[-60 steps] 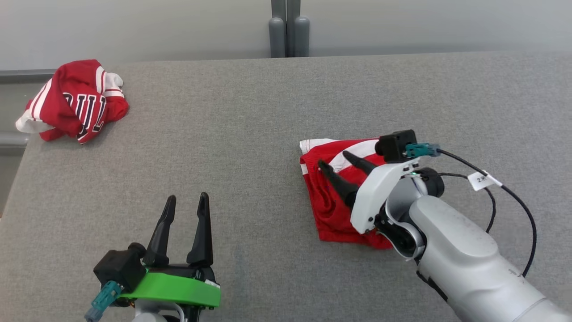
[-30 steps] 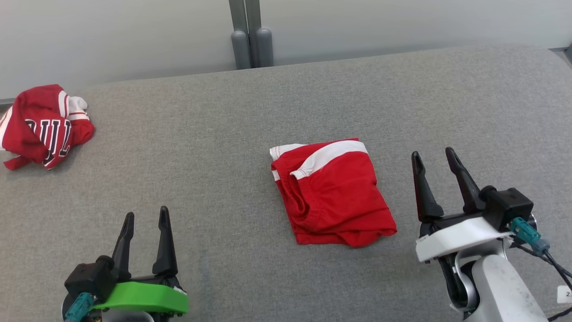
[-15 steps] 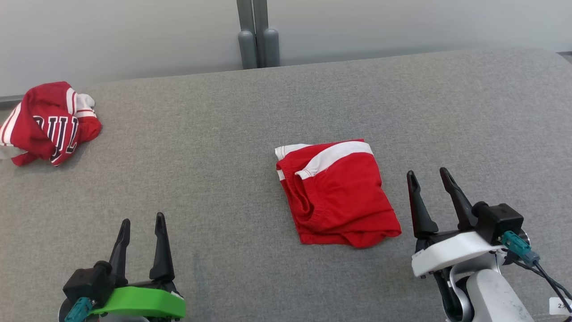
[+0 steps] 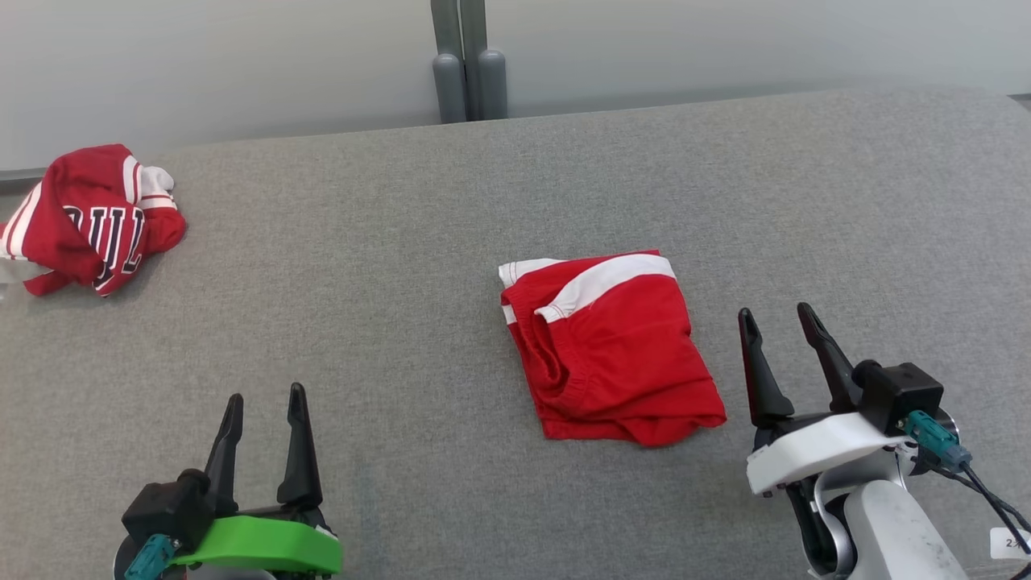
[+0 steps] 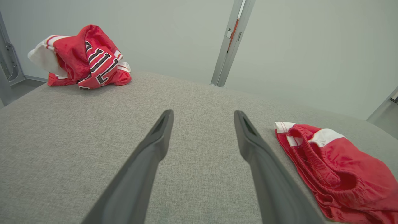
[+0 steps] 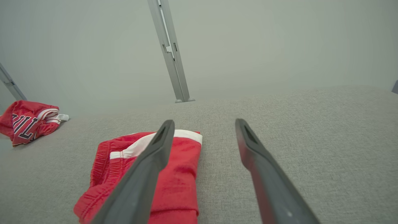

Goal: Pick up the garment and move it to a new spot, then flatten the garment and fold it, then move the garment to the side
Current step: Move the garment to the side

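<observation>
Comparing against two seconds back: my right end effector had been down over the garment then, fingers across the red cloth. By this moment it was off to the garment's right, just beside the near right corner and not touching. Its fingers were spread apart with nothing between them. Half a second back it was in almost the same place, so that move was basically done.

My left end effector was low on my left, well apart from the garment, fingers also spread and holding nothing. No real change there across the frames, same pose and same gap.

The garment lay folded into a rough rectangle on the grey desk, a bit right of centre and nearer my right end effector than my left. The white band ran along the far edge and the elastic waistband down the left side. The near edge was slightly rumpled. Shape and spot matched the frames from one second and half a second back.

The head camera had swung since the two-second frame, so the whole scene sat differently. That was a view shift, not the things moving.

A crumpled red jersey with lettering sat at the far left corner of the desk, well apart from everything, same heap as before. A grey post stood behind the far edge.
</observation>
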